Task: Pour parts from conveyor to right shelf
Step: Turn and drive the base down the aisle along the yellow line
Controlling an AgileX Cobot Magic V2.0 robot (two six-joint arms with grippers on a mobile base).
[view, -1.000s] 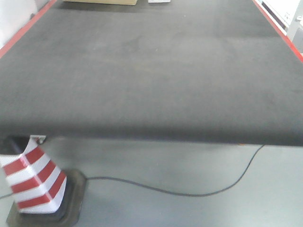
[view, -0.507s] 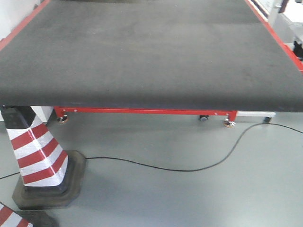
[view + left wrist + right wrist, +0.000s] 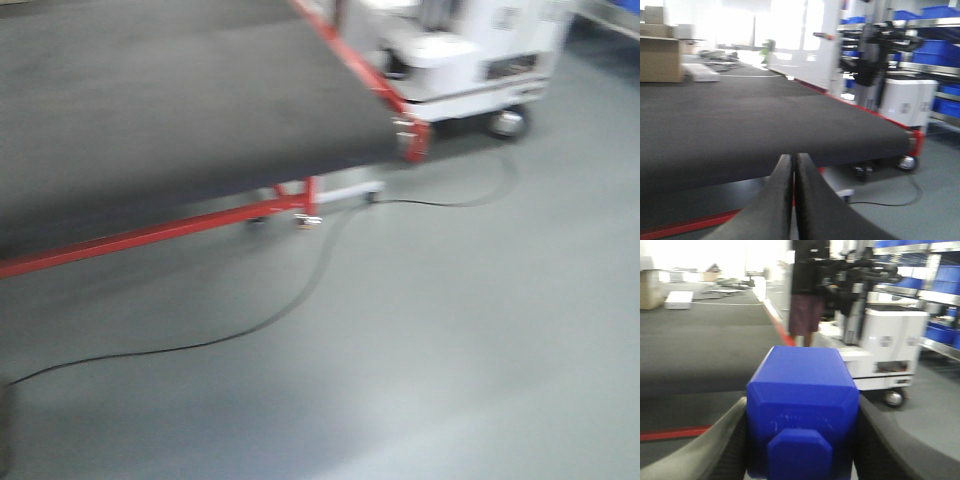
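Note:
My right gripper is shut on a blue plastic bin, which fills the middle of the right wrist view; its inside is hidden. My left gripper is shut and empty, held at the height of the conveyor's edge. The black conveyor belt with its red frame fills the upper left of the front view, and also shows in the left wrist view and in the right wrist view. Shelves with blue bins stand at the right of the left wrist view. Neither gripper shows in the front view.
A white wheeled robot base stands past the belt's right corner, also in the right wrist view. A black cable runs across the grey floor. A person stands by the belt. Cardboard boxes sit on the far belt.
The front view has swung right and pulled back from the conveyor: the belt has slid to the upper left, the striped cone has left the view, and the white base has come into view.

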